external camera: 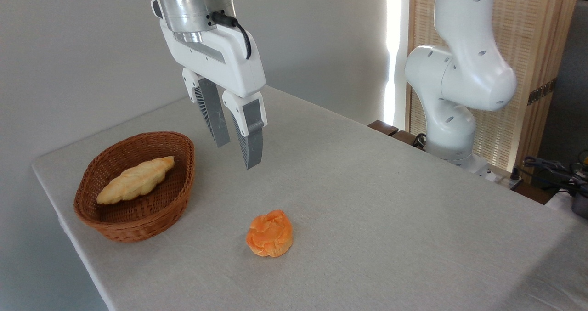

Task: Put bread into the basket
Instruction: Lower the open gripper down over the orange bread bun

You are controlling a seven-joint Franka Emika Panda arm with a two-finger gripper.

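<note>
Gripper (239,152): white two-finger claw with grey ribbed fingers, parted, empty, hung above table | Bread (269,233): small round bright-orange knotted bun, lay on grey cloth-covered table (390,210), right of basket, apart from it | Basket (177,200): oval brown woven wicker, held long pale-yellow braided loaf (135,179) | Arm base (455,95): white, right rear.
</note>
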